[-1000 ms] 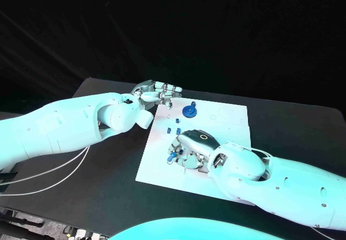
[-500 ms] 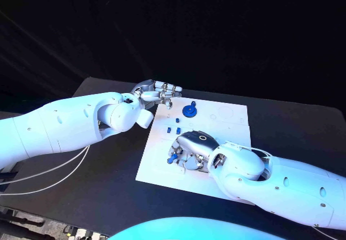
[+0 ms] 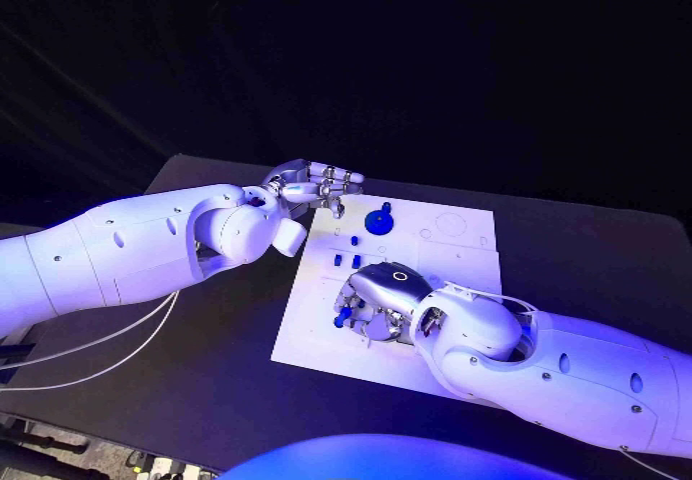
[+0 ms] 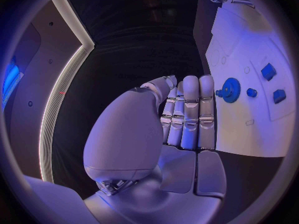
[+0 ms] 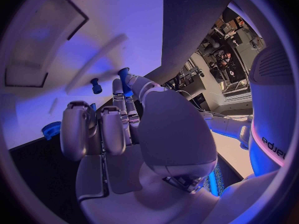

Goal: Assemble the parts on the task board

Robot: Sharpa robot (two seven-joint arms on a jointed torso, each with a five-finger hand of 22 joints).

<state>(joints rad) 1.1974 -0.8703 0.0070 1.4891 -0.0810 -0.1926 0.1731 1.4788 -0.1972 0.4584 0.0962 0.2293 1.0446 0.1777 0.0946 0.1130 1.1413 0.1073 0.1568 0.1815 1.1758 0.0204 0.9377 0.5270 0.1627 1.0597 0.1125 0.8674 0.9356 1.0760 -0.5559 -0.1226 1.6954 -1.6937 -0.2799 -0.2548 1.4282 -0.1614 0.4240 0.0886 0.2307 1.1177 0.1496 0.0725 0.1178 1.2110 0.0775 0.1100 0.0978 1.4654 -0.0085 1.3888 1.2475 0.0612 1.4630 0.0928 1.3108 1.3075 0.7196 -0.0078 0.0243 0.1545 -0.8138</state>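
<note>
A: Task board point(image 3: 447, 262) holds a blue gear point(image 3: 379, 221) near its far edge and small blue parts point(image 3: 346, 260) mid-board.

B: Right hand point(image 3: 378, 300) is held over the board, pinching a blue peg point(image 5: 124, 80). Left hand point(image 3: 315, 186) hovers at the board's far corner, fingers straight and together, gripping nothing.

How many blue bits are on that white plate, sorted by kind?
Blue gear: 1
Blue square blocks: 2
Small blue round pegs: 3
Blue piece at the right hand: 1
Total: 7 that show plainly
</note>
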